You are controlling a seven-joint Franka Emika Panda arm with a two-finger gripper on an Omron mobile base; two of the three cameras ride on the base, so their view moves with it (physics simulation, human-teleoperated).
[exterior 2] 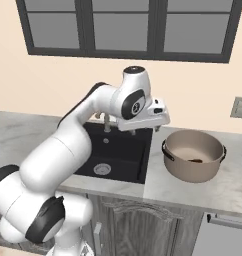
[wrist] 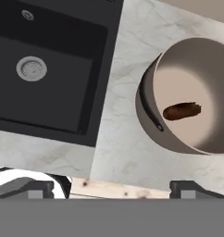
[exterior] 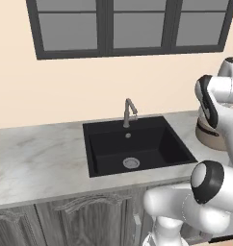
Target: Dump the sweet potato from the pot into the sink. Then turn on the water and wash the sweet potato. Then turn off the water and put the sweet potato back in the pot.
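Note:
The tan pot (exterior 2: 193, 167) stands upright on the marble counter right of the black sink (exterior 2: 124, 150). The brown sweet potato (wrist: 182, 111) lies on the pot's floor (exterior 2: 195, 160). My gripper (wrist: 111, 189) hangs open and empty above the counter strip between sink and pot, its hand (exterior 2: 152, 119) left of the pot's rim and higher than it. In the hand view the pot (wrist: 178, 143) sits at the right and the sink's silver drain (wrist: 31, 68) at the left. The grey faucet (exterior: 129, 113) stands behind the basin (exterior: 137, 144), with no stream running. The arm hides most of the pot (exterior: 207, 137) in the left base view.
The marble counter (exterior: 36, 163) runs left and right of the sink, with wooden cabinet doors (exterior: 84, 218) below. A dark-framed window (exterior 2: 128, 27) sits on the wall above. A wall outlet (exterior 2: 239, 107) is at the far right. The pot has a dark side handle (wrist: 150, 111).

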